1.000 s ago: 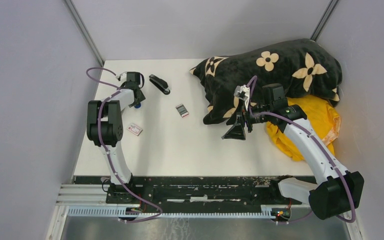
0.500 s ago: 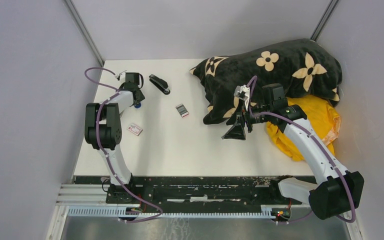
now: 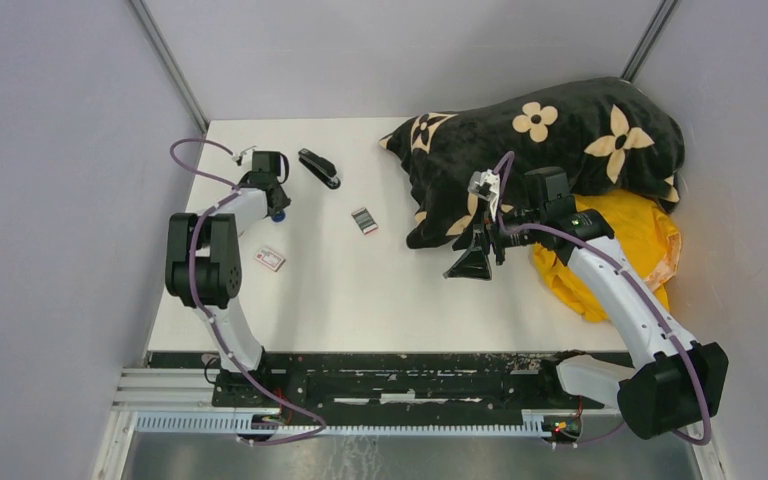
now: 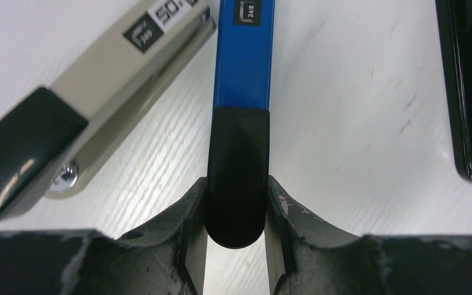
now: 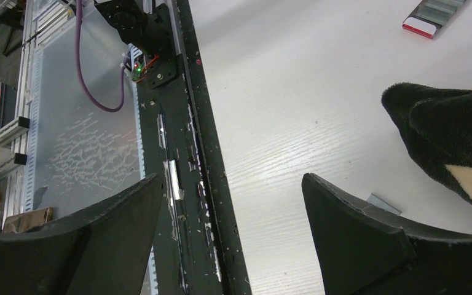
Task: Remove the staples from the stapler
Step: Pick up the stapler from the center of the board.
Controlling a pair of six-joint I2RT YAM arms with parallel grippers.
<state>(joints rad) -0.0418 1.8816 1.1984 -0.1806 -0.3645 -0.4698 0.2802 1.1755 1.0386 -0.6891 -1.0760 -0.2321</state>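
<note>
The blue stapler (image 4: 244,61), not yet opened or unloaded, is gripped at its black end by the left gripper's (image 4: 236,196) jaws, while the right gripper's (image 5: 230,184) jaws are held open, empty.

I get bright, even overhead light; soft shadows on white desk (image 3: 380,290); left pincer (image 4: 236,190) close-up slightly soft.

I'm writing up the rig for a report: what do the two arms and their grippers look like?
Both the left arm and the right arm have white links with black joint housings, and a purple cable loops along each. The left gripper and right gripper have black, scuffed, wedge-shaped fingers.
</note>
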